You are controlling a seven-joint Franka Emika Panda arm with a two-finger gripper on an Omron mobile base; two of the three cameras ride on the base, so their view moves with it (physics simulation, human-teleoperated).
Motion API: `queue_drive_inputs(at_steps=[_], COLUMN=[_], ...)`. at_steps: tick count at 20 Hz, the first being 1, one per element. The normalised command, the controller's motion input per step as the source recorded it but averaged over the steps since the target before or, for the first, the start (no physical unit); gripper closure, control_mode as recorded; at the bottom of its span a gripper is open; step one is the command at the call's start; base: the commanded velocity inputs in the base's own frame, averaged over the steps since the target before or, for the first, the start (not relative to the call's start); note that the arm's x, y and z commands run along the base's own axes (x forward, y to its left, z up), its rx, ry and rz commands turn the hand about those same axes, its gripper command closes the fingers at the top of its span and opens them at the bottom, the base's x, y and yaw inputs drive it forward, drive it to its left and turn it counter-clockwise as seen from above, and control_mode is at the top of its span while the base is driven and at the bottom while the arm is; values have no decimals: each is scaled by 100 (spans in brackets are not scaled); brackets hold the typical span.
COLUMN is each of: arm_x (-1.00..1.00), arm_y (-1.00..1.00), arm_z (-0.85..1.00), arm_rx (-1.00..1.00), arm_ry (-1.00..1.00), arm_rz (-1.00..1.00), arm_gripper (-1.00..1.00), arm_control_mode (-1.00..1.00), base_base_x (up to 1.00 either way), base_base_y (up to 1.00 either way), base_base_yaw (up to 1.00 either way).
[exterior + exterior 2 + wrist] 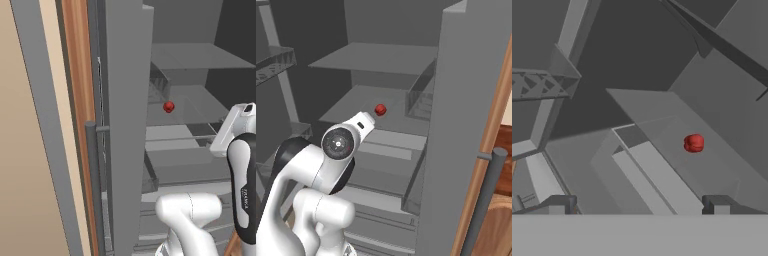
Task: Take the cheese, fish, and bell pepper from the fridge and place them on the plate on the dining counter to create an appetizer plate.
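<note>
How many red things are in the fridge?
1. The bell pepper sits alone on a middle shelf of the fridge, away from the clear bin beside it. Other foods may be hidden in drawers or behind the door.

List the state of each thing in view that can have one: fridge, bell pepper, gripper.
fridge: door open, grey shelves exposed.
bell pepper: resting alone on a middle fridge shelf, not held.
gripper: open, empty, short of the bell pepper and pointed into the fridge.
</note>
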Motion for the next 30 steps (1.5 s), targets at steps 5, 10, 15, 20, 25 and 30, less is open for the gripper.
queue_drive_inputs(at_steps=[5, 10, 15, 20, 25, 30], arm_x=[0, 0, 26, 56, 33, 10], arm_y=[0, 0, 0, 4, 3, -7], arm_z=[0, 0, 0, -1, -15, -4], arm_rx=[0, 0, 0, 0, 12, 29], arm_ry=[0, 0, 1, 5, -1, -1], arm_rz=[0, 0, -1, -16, -28, -31], arm_gripper=[-100, -100, -100, -100, -100, -100], arm_control_mode=[100, -100, -100, -100, -100, -100], base_base_x=[4, 0, 0, 0, 0, 0], base_base_y=[-1, 0, 0, 0, 0, 0], base_base_yaw=[4, 0, 0, 0, 0, 0])
